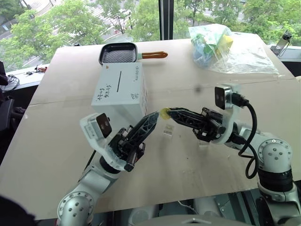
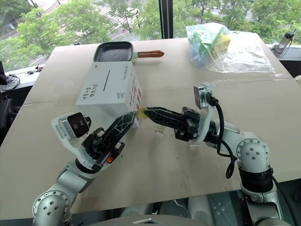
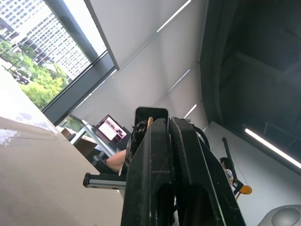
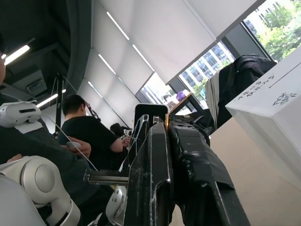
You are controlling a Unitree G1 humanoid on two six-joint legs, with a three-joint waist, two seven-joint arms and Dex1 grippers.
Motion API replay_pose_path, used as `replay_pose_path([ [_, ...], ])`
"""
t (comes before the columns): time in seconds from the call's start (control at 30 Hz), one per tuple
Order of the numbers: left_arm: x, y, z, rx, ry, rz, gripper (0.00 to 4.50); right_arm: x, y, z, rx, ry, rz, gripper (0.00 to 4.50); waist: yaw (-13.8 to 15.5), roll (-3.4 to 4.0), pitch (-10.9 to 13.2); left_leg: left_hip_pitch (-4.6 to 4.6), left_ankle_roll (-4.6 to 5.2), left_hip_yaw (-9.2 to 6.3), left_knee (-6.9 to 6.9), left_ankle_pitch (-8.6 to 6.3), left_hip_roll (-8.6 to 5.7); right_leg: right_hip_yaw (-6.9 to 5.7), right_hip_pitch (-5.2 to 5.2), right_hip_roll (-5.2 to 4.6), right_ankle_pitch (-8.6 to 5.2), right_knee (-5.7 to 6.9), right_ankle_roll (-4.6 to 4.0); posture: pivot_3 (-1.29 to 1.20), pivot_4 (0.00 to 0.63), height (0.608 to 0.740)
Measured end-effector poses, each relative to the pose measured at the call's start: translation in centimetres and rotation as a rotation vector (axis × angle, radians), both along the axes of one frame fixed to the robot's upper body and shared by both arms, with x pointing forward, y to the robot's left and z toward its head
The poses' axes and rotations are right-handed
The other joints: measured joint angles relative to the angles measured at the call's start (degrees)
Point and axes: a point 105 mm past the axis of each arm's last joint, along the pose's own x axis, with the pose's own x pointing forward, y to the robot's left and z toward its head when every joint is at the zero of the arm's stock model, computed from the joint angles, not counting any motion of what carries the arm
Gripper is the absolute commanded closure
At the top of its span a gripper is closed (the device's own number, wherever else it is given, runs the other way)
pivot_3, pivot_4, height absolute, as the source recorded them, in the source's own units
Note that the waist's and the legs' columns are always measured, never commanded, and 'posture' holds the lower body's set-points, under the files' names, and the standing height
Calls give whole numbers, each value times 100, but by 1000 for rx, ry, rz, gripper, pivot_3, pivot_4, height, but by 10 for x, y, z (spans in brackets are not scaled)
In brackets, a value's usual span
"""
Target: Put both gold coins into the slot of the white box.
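Left eye view: both arms meet just in front of the white box (image 1: pixel 123 89), fingertips nearly touching. Right gripper (image 1: pixel 170 113) is clamped tight on a gold coin (image 1: pixel 164 113), which sticks out at the very tip as a yellow disc held edge-on. In the right wrist view a thin gold edge (image 4: pixel 166 121) shows between the closed fingers. Left gripper (image 1: pixel 153 116) is fully closed too, tip pointing at the coin from the other side; I can't tell whether it pinches the coin or sits just beside it. Left wrist view shows a thin orange-gold sliver (image 3: pixel 149 121) at its tip, so it may have a share of the coin's edge or a coin of its own, unclear.

My read: this looks like a handover or a re-grip in the air to get the coin lined up with the slot (image 1: pixel 118 80), the black line on the box's top face. The coin is low at the box's front corner, well short of the slot, so it has to go up and over.

Second coin not identifiable on the table (image 1: pixel 188 165); a small clear block (image 1: pixel 167 131) lies under the grippers.

Containers: dark pan (image 1: pixel 118 53) behind the box looks empty. Clear plastic bag (image 1: pixel 225 47) at the far right holds colourful items, blue, green and yellow.
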Motion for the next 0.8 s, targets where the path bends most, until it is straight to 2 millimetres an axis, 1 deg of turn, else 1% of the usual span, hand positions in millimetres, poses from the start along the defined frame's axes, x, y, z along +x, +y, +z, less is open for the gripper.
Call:
replay_pose_path([
  [0.27, 7, 2, -7, 9, 35, 28, 4426, -2, -1, 2, 11, -17, 14, 4500, 1, 0, 0, -1, 0, 0, -1, 0, 0, 0, 0, 0, 0, -2, 0, 0, 150, 721],
  [0.37, 8, 3, -8, 8, 40, 33, 3651, -2, -1, 2, 13, -22, 11, 4500, 1, 0, 0, -1, 0, -1, -1, 0, 0, 0, 0, 0, 0, -2, 0, 0, 150, 721],
  [0.53, 9, 3, -8, 10, 39, 41, 1264, -2, 0, 2, 17, -30, 11, 4500, 0, 0, 0, -1, 0, -1, -2, 0, 0, -1, 0, 0, 0, -3, 0, 0, 150, 721],
  [0.8, 8, 3, -6, -9, 36, 38, 1264, -3, 0, 3, 19, -33, 19, 4500, 2, 0, 0, -2, 0, -2, -2, -1, 0, -1, 0, -1, 0, -5, 0, 0, 150, 721],
])
